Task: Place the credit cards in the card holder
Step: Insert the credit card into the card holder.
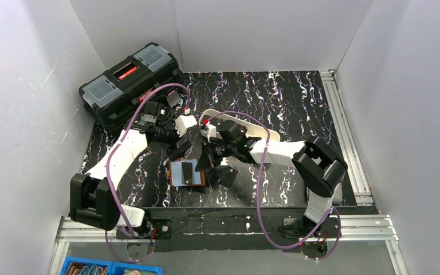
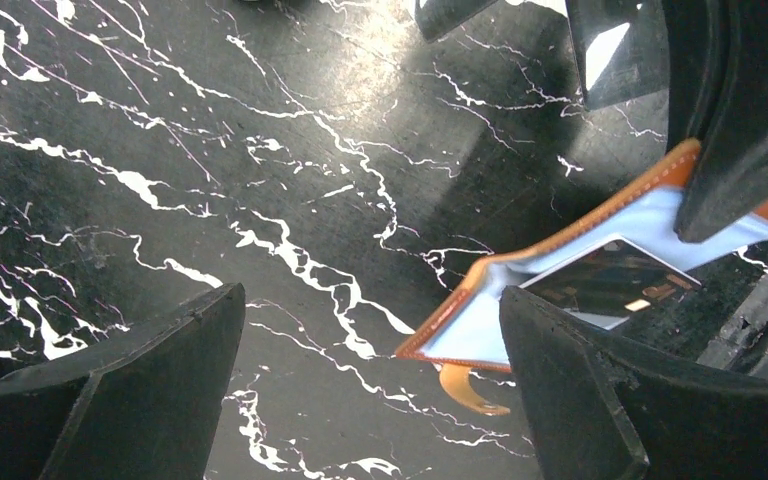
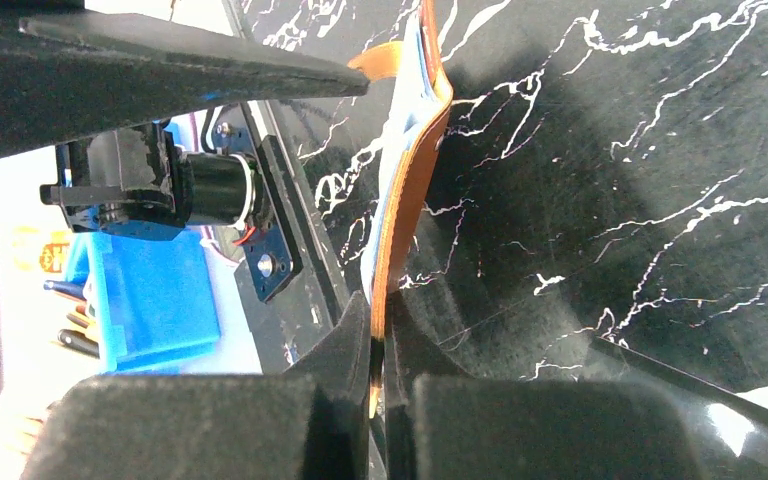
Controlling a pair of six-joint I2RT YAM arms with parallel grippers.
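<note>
Where the two arms meet, a small brown leather card holder [image 1: 176,174] is held opened above the black, white-veined marble-pattern surface [image 1: 298,103], blue-grey lining upward. One dark glossy credit card [image 2: 610,280] rests on that lining; whether it sits in a pocket cannot be told. The right claw [image 3: 378,365] is clenched on the holder's leather edge, holding it up off the surface. The left claw [image 2: 370,390] is released, its jaws spread wide, hovering above the holder's other end and touching nothing. A second glossy dark card [image 2: 605,55] lies on the surface just beyond the holder. A black toolbox [image 1: 129,83] stands at the far left corner.
</note>
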